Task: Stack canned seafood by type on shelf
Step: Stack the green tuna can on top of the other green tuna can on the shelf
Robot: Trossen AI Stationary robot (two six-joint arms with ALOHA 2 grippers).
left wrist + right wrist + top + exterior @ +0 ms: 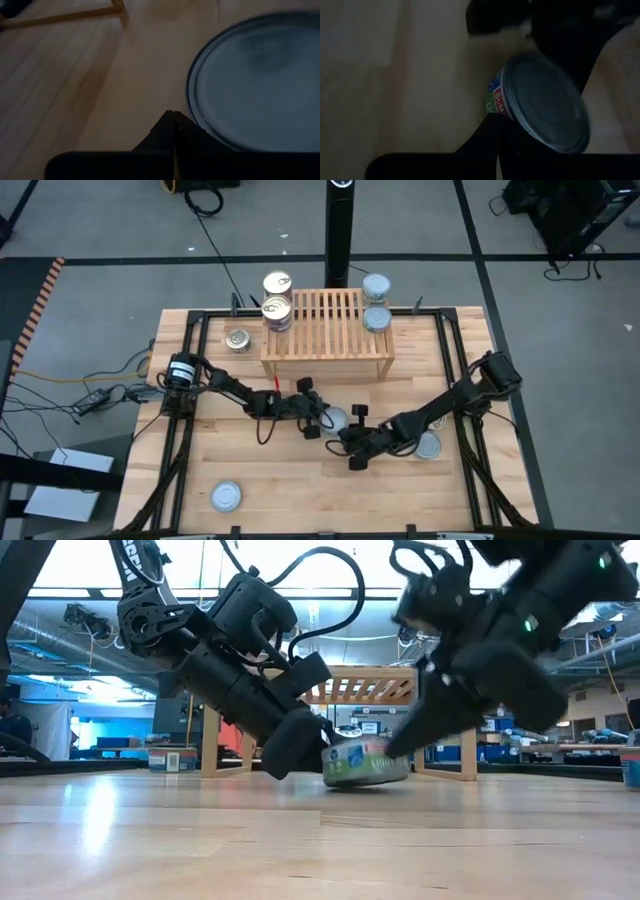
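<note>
A blue-silver-lidded tin [336, 419] with a blue and green label [365, 766] sits on the table in front of the light-wood slatted shelf [327, 330]. My left gripper [318, 423] is shut at the tin's left side. My right gripper [347, 442] is shut at its near right side. Gold-lidded tins [277, 310] stand at the shelf's left end and blue-silver ones [376, 317] at its right end. My left gripper touches the rim of the tin's lid [192, 119] with its shut fingertips [173, 125], slanting down from the table's left. The tin's base is on the table. My right gripper sets its shut fingertips [497, 126] against the tin's labelled side wall [496, 102], slanting down from the right.
One gold-lidded tin [237, 338] lies on the table left of the shelf. A blue-silver tin [429, 445] lies under my right arm, and another [226, 496] sits near the front left edge. Bare wood lies between them.
</note>
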